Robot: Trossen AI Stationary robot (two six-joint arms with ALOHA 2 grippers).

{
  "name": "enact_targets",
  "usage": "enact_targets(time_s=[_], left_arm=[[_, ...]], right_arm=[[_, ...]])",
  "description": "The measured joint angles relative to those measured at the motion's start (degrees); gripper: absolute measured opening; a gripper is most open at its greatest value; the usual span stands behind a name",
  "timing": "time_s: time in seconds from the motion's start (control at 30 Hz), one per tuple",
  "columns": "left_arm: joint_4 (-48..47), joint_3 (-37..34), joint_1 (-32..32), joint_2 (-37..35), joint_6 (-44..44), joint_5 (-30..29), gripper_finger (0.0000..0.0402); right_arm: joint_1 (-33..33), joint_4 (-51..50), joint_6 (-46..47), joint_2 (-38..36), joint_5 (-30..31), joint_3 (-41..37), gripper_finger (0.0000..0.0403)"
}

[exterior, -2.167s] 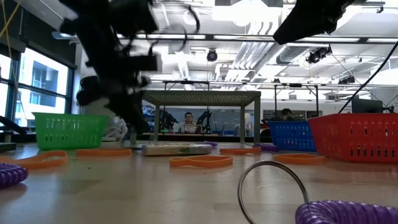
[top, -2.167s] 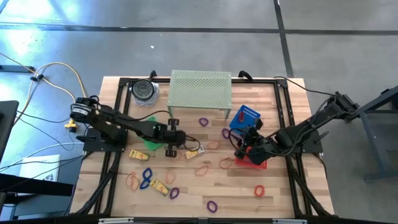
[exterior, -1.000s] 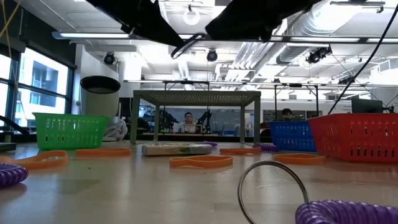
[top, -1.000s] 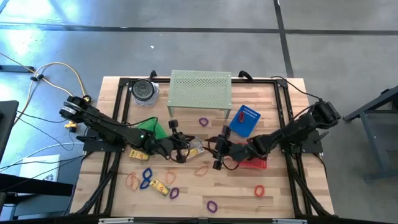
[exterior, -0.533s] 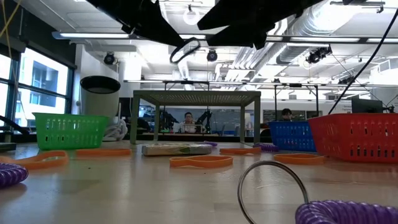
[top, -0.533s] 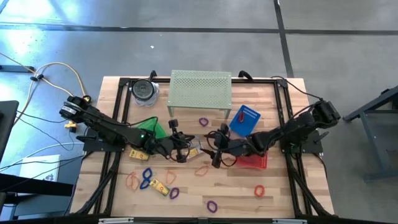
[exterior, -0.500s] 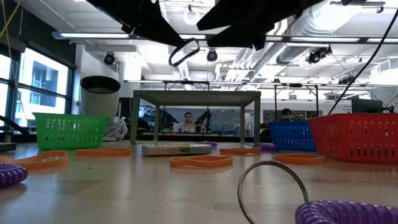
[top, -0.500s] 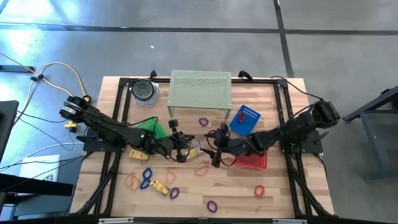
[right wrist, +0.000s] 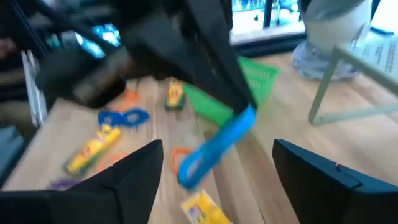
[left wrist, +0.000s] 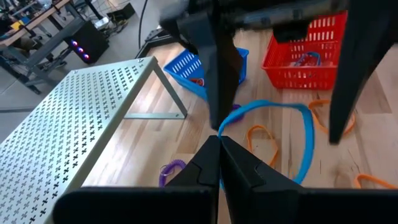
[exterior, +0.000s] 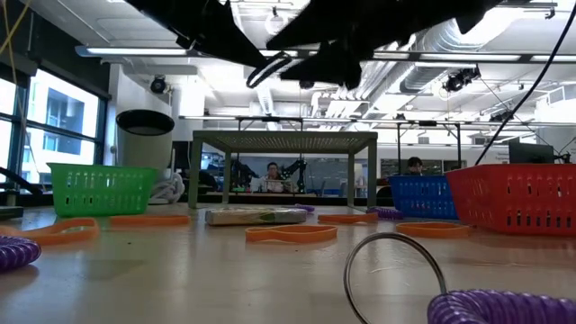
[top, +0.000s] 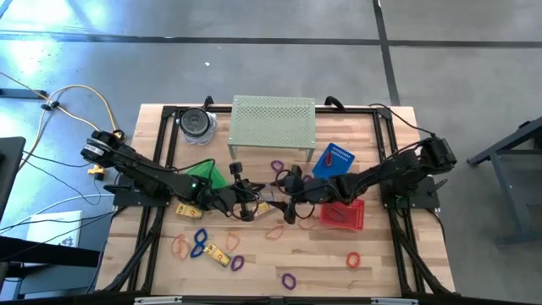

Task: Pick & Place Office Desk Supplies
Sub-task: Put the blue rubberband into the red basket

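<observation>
Above the counter (top: 373, 263) centre, the left gripper (top: 251, 203) pinches a blue band loop (left wrist: 292, 134) aloft, seemingly for handover to the wide-open, empty right gripper (top: 286, 203) at its three o'clock.

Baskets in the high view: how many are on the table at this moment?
3. A green basket sits left of centre, a blue basket by the right legs of the pale green stand, and a red basket close beside the blue one. None seems hidden.

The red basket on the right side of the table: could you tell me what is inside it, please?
In the left wrist view, the red basket holds at least one blue band loop, seen through its slatted wall. Anything lower is hidden by the wall.
</observation>
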Motion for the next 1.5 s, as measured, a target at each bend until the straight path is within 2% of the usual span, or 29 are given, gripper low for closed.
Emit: enact_targets(time_s=[0.17,0.33,0.7,0.93,1.07,1.17,1.4,1.5], left_arm=[[0.0,0.0,0.0,0.0,0.2,0.0,0.0001],[0.0,0.0,0.0,0.0,0.6,-0.1,0.0001],[0.0,0.0,0.0,0.0,1.1,-0.1,0.0001],[-0.2,0.0,0.0,0.0,2.2,0.4,0.0002],[-0.2,0.0,-0.4,0.0,5.9,0.5,0.0021],[-0.1,0.0,-0.9,0.0,7.7,0.6,0.0052],[-0.1,0.0,-2.2,0.0,9.0,0.6,0.0151],[-0.1,0.0,-2.6,0.0,8.5,0.6,0.0178]], right_arm=[[-0.8,0.4,0.1,0.6,0.1,0.1,0.0248],[-1.4,0.8,-0.2,1.2,-0.2,0.2,0.0191],[-1.9,0.5,-1.9,1.3,-0.1,0.1,0.0014],[-1.8,-0.4,-2.7,1.3,-0.1,0.1,0.0003],[-1.8,-1.0,-2.6,1.3,-0.1,0.1,0.0003],[-1.8,-1.7,-2.5,1.3,-0.1,0.1,0.0003],[-1.7,-3.8,-1.4,1.3,-0.1,0.1,0.0003],[-0.8,-7.1,-1.3,0.6,0.5,0.1,0.0003]])
